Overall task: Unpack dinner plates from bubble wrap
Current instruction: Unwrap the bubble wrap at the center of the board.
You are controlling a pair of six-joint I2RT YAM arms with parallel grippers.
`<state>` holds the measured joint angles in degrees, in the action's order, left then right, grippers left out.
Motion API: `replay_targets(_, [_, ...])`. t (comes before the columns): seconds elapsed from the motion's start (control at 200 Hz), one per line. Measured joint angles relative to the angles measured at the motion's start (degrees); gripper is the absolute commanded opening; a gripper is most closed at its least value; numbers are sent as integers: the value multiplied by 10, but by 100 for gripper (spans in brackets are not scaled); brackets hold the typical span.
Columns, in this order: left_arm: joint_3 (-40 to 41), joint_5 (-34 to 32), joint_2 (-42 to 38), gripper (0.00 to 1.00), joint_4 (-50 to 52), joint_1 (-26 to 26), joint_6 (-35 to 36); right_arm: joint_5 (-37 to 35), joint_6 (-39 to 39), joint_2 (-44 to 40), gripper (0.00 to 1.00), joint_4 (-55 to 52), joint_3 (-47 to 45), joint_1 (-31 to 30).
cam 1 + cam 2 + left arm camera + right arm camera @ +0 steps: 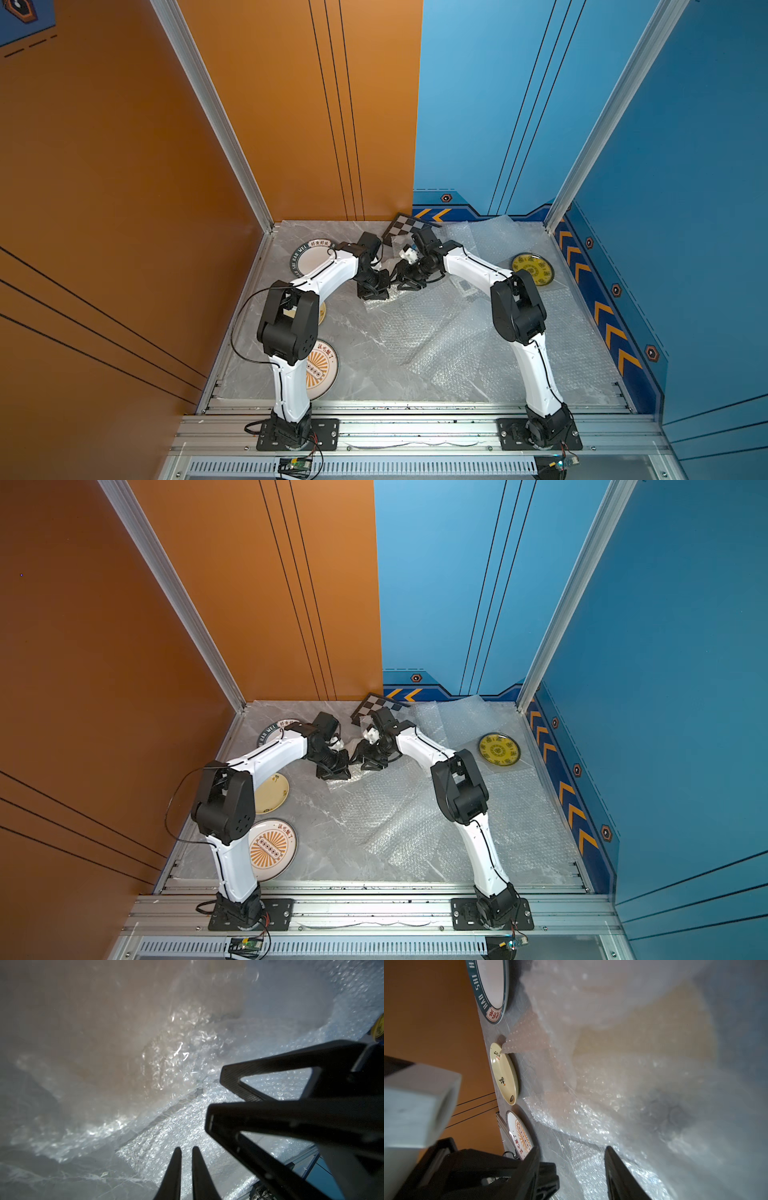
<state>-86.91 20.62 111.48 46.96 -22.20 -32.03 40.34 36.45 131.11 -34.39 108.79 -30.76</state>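
Observation:
Both grippers hang close together over crumpled bubble wrap [376, 305] at the middle back of the table. My left gripper [187, 1148] is open by only a narrow gap, with nothing between its tips. My right gripper [572, 1147] stands open and empty over the wrap. Right in front of it, a cream plate with a dark blotch [643, 1039] shows blurred through bubble wrap. Bare plates lie on the left: a green-lettered rim plate [309, 259], a cream one [272, 791] and an orange sunburst one [274, 848]. A yellow patterned plate [533, 269] lies at the right on wrap.
Loose bubble wrap sheets [449, 336] cover the table's middle and right, and more is piled at the back right [490, 237]. A black-and-grey checkerboard [405, 226] leans at the back wall. Orange and blue walls close in three sides.

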Motion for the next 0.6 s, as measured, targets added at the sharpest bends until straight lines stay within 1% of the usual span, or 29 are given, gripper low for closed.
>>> replay_targets(0.03, [5,-3,2,4,0,1,0,0,-1,5,51,0,9,0])
replay_targets(0.07, [11,-9,6,2,-1,4,-2,0,-3,14,51,1,22,0])
replay_targets(0.25, [40,-39,11,2,-4,28,-1,1,-5,57,48,0,70,-9])
replay_targets(0.446, [41,-44,12,1,-6,51,-1,0,-8,93,47,0,93,-20])
replay_targets(0.596, [28,-44,28,1,-7,57,-2,1,-17,109,45,1,114,-21])
